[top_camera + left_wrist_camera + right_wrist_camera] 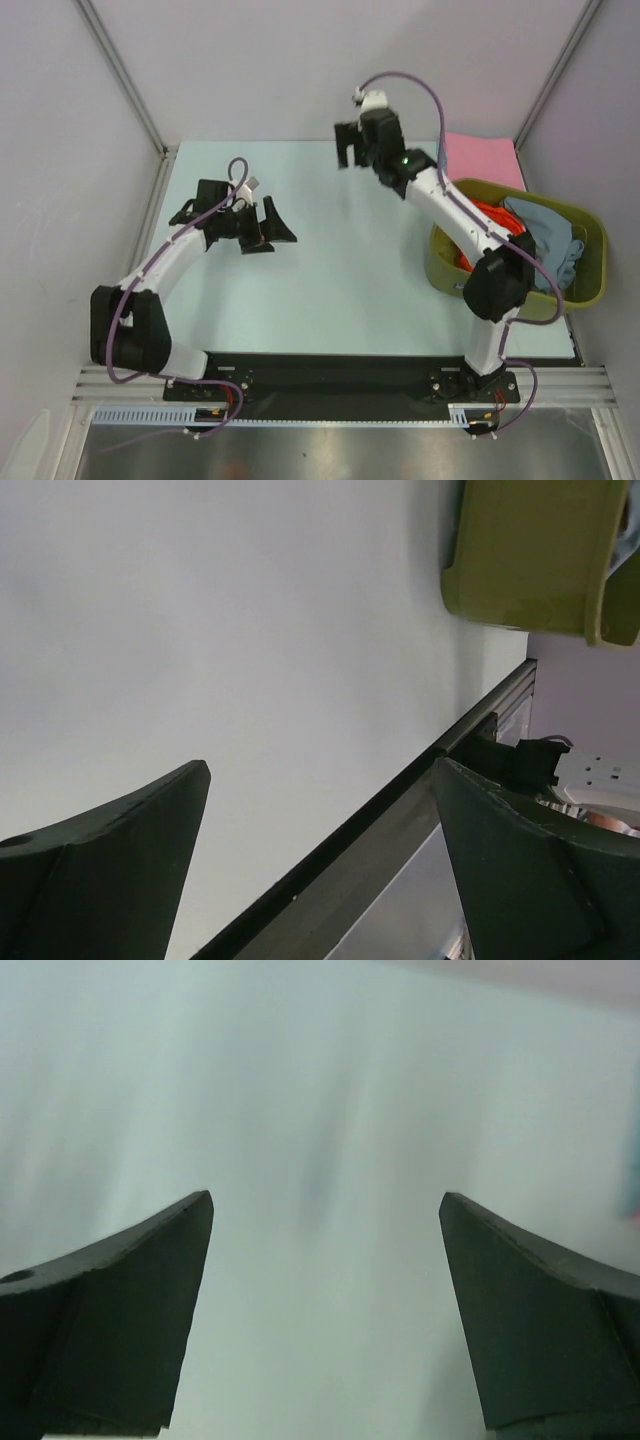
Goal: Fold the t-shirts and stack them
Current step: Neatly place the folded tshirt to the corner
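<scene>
A folded pink t-shirt (pixel 482 160) lies flat at the table's back right corner, with a thin teal edge (pixel 440 162) showing at its left side. An orange-red t-shirt (pixel 487 216) and a grey-blue t-shirt (pixel 546 230) lie crumpled in the olive-green basket (pixel 590 280). My right gripper (pixel 355 156) (pixel 325 1200) is open and empty above the bare table, left of the pink shirt. My left gripper (pixel 283 230) (pixel 320 770) is open and empty over the table's left middle, pointing right.
The basket stands at the table's right edge and also shows in the left wrist view (pixel 530 550). The table's front rail (pixel 400 780) runs under the left gripper's view. Grey walls enclose the back and both sides.
</scene>
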{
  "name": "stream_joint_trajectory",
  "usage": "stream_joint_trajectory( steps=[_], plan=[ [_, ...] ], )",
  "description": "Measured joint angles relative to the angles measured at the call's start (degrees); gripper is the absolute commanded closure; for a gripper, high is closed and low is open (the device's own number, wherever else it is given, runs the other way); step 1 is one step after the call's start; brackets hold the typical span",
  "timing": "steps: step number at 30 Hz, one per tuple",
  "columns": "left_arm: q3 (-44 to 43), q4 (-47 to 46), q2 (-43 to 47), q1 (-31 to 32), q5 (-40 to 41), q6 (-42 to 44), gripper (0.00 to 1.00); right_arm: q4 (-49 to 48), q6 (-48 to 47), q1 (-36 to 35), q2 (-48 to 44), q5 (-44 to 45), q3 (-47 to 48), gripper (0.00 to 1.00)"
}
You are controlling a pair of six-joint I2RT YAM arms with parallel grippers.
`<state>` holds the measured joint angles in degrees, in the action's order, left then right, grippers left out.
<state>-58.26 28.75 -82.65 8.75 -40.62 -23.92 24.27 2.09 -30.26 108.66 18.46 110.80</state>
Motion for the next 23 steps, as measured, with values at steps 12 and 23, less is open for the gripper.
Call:
stream_joint_trajectory(
  steps=[12,23],
  plan=[
    [15.0,-6.8,25.9,3.6,11.2,-6.2,0.0,-5.6,35.7,-6.1,-29.6,-17.9,-59.1,0.0],
    [38.1,-19.9,48.8,4.8,11.4,-17.3,0.0,-15.0,46.2,-12.7,-51.3,-16.2,-79.4,0.0]
  ],
)
